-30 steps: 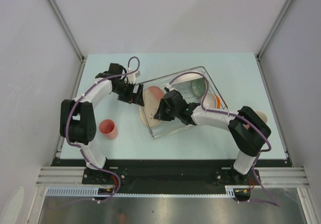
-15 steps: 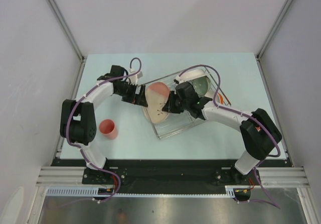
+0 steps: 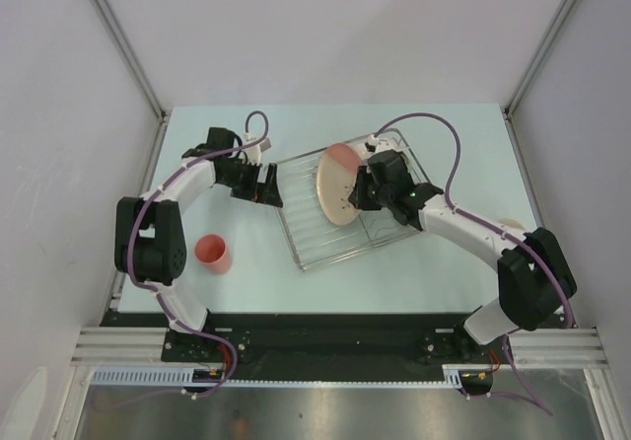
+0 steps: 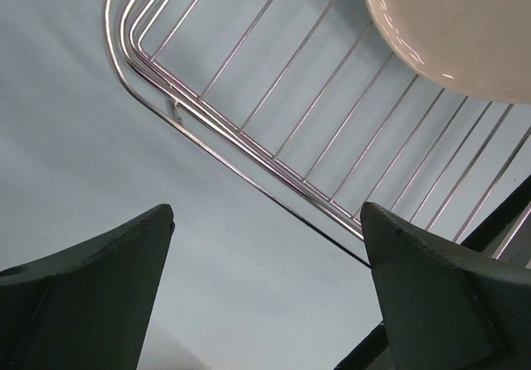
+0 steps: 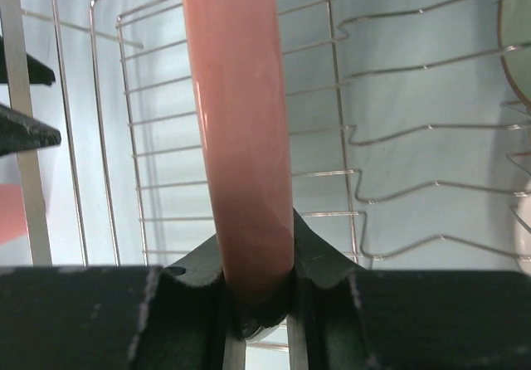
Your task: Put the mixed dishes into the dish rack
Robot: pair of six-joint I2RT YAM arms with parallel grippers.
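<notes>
One plate (image 3: 340,185) is clamped by its rim in the right gripper (image 5: 253,270) and is held on edge, near upright, over the dish rack (image 3: 320,243). Whether the lower rim is touching the wires cannot be told. The left gripper (image 3: 266,183) is spread wide and empty, just beside the rack's left side. The coral cup (image 3: 212,253) is standing on the table (image 3: 444,272), well apart from the rack, and is not yet loaded.

The step in hand is judged to be the seating of the plate between the upright prongs (image 5: 390,189). The plate should be aligned with the prong rows so that the rim drops into one slot and is not bridged across two. Descent should be slow and straight, since any twist at the wrist is likely to drag the light rack across the table. The grip should be released only once the rim is borne by the base wires and the plate is propped by a prong; otherwise a fall flat is to be expected. The rack may be steadied by the left gripper if sliding is observed.
</notes>
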